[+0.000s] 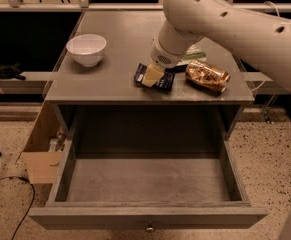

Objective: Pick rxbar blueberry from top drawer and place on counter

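The rxbar blueberry [164,81] is out of the top drawer [150,215] and sits at the counter [112,81], near its front edge and roughly mid-width, as we see it in the single camera view. The gripper [152,75] is right over the bar's middle, its tan tip covering part of the dark wrapper; we cannot tell whether it is clamped on the bar or merely resting against it. Just to the bar's right we see a crinkly orange-brown packet [207,75], close but apart. A white bowl [86,49] stands well to the left. Below, the drawer is pulled fully out, and we see its round knob [149,228] on the front. A cardboard box [41,156] sits on the floor beside the cabinet.
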Tool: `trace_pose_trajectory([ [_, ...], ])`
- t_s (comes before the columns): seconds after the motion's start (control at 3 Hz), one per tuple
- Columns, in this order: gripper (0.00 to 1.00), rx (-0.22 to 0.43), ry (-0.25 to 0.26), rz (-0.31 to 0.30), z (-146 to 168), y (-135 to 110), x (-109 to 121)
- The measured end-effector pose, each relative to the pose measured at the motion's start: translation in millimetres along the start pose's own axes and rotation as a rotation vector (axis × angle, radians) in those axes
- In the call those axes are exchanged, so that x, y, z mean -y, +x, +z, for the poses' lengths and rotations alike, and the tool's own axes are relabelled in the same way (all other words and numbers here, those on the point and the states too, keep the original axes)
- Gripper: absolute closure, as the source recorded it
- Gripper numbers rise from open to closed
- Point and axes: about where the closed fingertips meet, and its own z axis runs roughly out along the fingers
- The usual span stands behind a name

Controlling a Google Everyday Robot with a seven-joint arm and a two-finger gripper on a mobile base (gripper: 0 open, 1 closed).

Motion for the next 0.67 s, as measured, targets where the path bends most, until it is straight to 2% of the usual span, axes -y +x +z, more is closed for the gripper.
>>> trace_pose_trajectory([
  [0.67, 0.05, 0.000, 0.000, 0.000, 0.0, 0.0, 0.0],
])
